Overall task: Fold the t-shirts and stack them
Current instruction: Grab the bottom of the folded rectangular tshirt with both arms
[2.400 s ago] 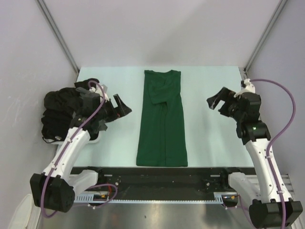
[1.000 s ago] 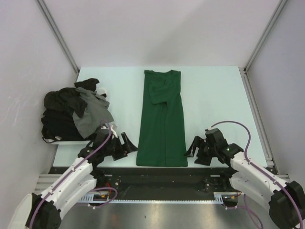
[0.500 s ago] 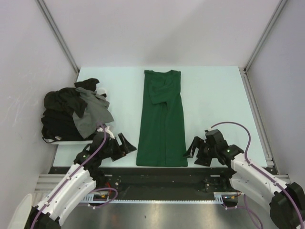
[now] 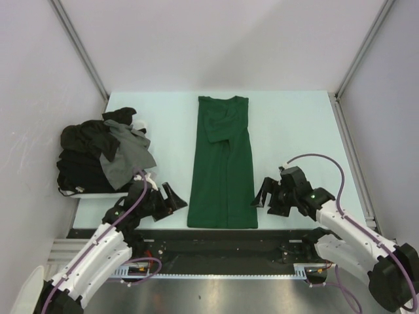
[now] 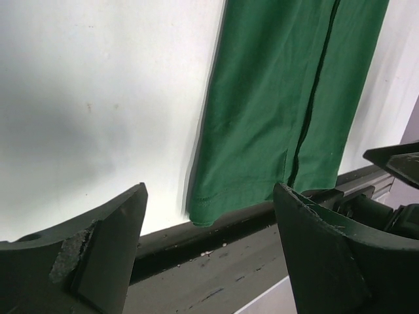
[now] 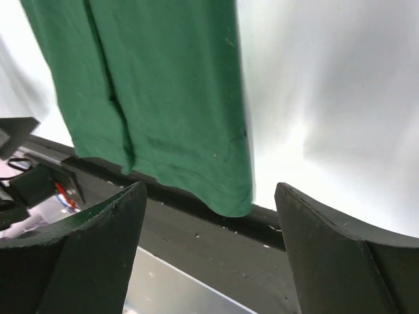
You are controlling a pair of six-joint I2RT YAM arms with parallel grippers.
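Holding left claw [image 4: 173, 198] wide apart, empty, low beside near-left hem corner of green t-shirt [image 4: 222, 163]. Right claw [image 4: 263, 195] mirroring, also agape and empty. Shirt lying as long folded strip, hem at near edge of table [image 4: 294, 124]. Risking pinching top layer only, or snagging that edge and skewing strip. Seeing bare surface either side; black-grey t-shirt heap [image 4: 91, 154] crowding far left.

Left gripper [image 5: 209, 190]: 2 dark fingers [image 5: 98, 255] at 7 and 5 o'clock, set wide apart.
Dark green t-shirt [image 5: 275, 98]: folded lengthwise, running 1 to 6 o'clock, hem at the edge of the white table [image 5: 98, 85].
Black rail [image 5: 216, 245]: 6 o'clock, just below the hem.
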